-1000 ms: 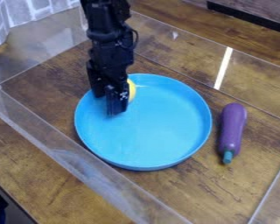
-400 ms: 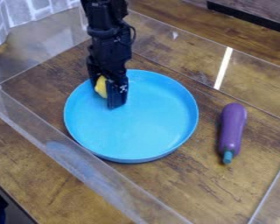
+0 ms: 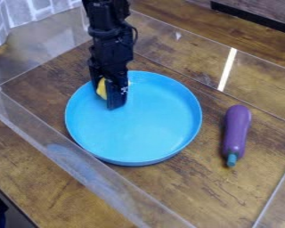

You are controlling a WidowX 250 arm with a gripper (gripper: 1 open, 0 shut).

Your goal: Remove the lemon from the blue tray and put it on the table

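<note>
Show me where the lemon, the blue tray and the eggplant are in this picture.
lemon [image 3: 102, 87], camera view, its yellow side left of the gripper.
blue tray [image 3: 151, 134], camera view, bare floor of the dish.
eggplant [image 3: 235, 131], camera view, middle of its purple body.

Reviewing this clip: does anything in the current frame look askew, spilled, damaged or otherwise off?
Nothing stands out. The blue tray sits flat on the table, the gripper is down at its far-left rim with its fingers around the lemon, and the eggplant lies intact to the right, clear of the tray. No spills or damage show.
</note>
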